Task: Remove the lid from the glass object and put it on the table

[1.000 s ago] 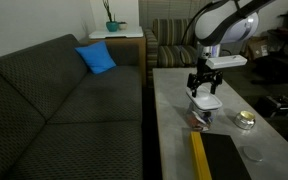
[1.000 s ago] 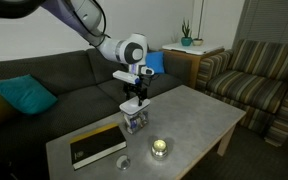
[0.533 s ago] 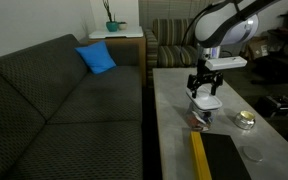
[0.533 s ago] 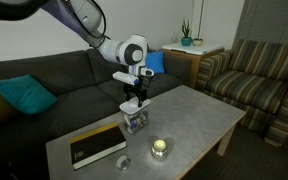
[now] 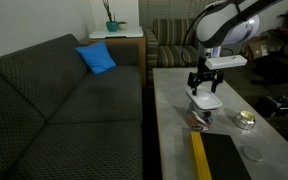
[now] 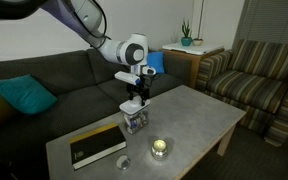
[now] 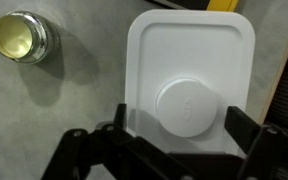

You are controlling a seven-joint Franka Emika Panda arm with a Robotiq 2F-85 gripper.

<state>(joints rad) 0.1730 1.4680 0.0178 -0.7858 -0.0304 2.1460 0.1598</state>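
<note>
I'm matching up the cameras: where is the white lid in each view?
In an exterior view: lid right of centre.
In an exterior view: lid just left of centre.
Wrist view: lid fills the centre-right.
Shared landmark: the small yellowish jar, near it in every view.

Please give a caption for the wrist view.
Open gripper above the white rounded-rectangular lid; a small round yellowish jar stands apart.

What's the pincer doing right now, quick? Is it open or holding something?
Pincer: open, its jaws spread wide over the white lid, not clamped on it.
</note>
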